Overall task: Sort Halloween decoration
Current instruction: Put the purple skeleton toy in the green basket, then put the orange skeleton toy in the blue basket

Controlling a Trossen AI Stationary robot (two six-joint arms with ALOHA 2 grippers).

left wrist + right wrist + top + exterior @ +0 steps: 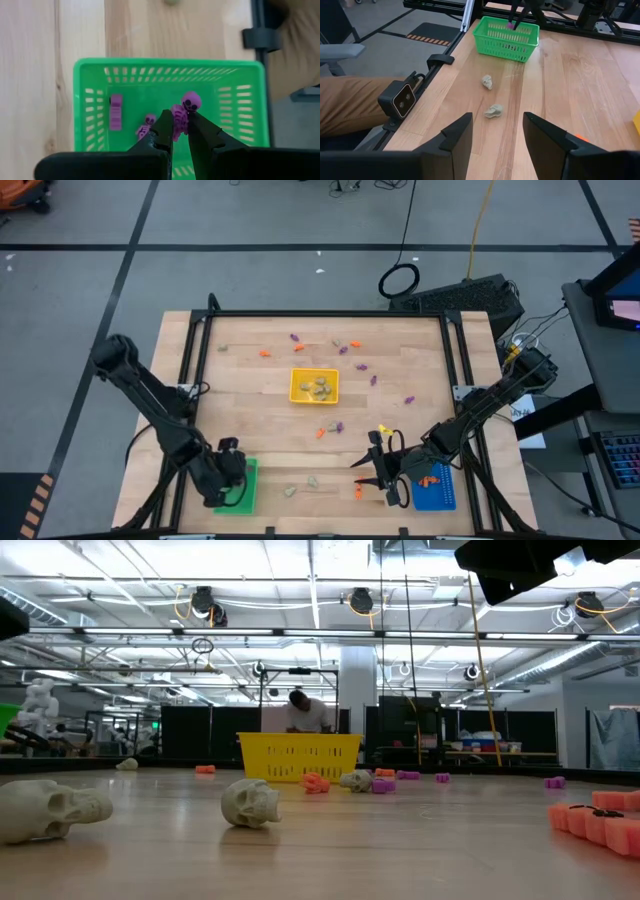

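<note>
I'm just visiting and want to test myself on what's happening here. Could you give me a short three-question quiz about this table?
1. True or false: the left gripper holds a purple skeleton over the green tray.
2. What fills the yellow tray? A) orange pieces B) pale skulls C) purple pieces
3. Fill in: the right gripper is ____ and holds nothing.

Key: 1 true; 2 B, pale skulls; 3 open.
</note>
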